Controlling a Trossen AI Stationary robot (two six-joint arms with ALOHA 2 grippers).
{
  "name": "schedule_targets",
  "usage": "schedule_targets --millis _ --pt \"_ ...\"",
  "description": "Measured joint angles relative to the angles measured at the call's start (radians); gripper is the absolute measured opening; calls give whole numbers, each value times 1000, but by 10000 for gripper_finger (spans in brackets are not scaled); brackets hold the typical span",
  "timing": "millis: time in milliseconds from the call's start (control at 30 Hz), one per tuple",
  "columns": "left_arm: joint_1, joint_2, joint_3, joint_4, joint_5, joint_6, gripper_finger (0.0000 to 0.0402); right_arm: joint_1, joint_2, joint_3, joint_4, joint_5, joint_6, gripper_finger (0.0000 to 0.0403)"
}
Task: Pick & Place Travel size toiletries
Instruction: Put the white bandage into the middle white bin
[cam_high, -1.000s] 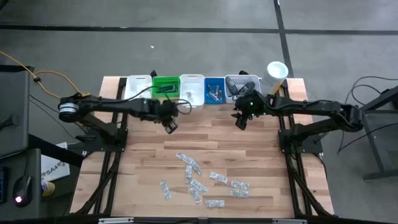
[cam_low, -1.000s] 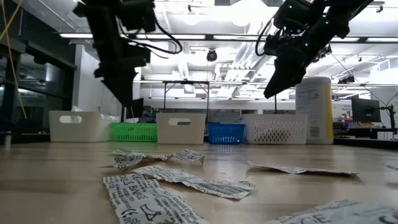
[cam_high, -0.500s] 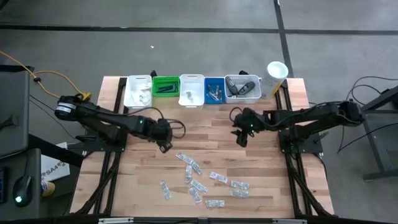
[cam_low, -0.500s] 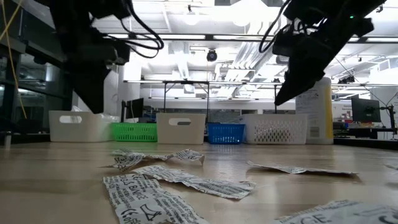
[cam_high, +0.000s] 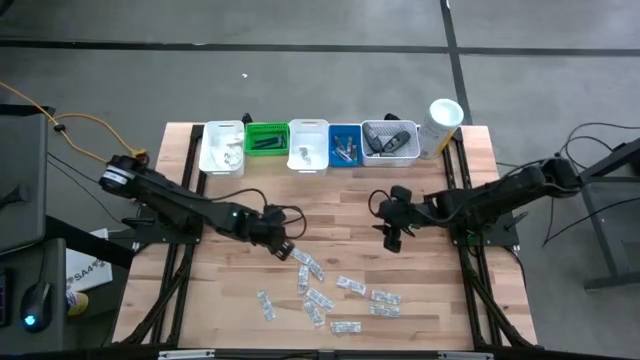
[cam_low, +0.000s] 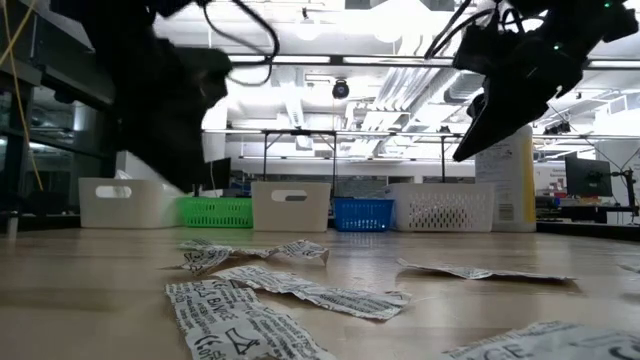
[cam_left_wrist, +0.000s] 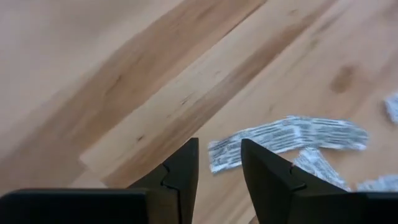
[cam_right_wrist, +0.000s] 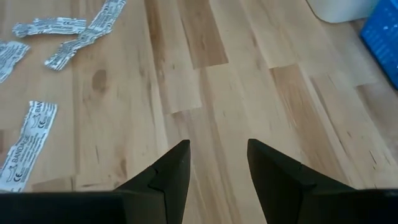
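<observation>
A wooden counter (cam_high: 330, 225) seen from above, with two dark robot arms reaching in from either side. Along the far edge stands a row of small bins: a white bin (cam_high: 222, 146), a green bin (cam_high: 265, 138), a second white bin (cam_high: 308, 145), a blue bin (cam_high: 346, 146) and a white lattice bin (cam_high: 390, 141), with a tall white canister (cam_high: 441, 124) just beside the last one. The travel-size toiletries still out on the counter are printed white sachets (cam_high: 325, 290), scattered loosely across the near half, well apart from the bins; some small items also lie inside the bins, too small to tell apart. The left pincer (cam_high: 281, 246) hangs low near the middle of the counter, right at the edge of the sachet cluster; in its wrist view its two dark fingers (cam_left_wrist: 184, 168) stand a little apart with nothing between them, and one long sachet (cam_left_wrist: 286, 138) lies on the wood just beyond their tips. The right pincer (cam_high: 392, 239) hovers above bare wood to the right of centre, between the bins and the sachets; its fingers (cam_right_wrist: 171, 171) are likewise parted and empty. From counter height, crinkled sachets (cam_low: 290, 292) lie flat in the foreground with the bins lined up behind them.
</observation>
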Motion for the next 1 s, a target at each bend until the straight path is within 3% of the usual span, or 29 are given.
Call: schedule_targets --millis 167,467,1000 --pt "0 70 0 22 43 -83 120 22 0 0 1 9 1 152" --pt "0 128 5 109 56 -92 120 21 0 1 2 9 -2 152" --pt "0 255 135 -16 52 -81 120 21 0 2 -3 4 -3 152"
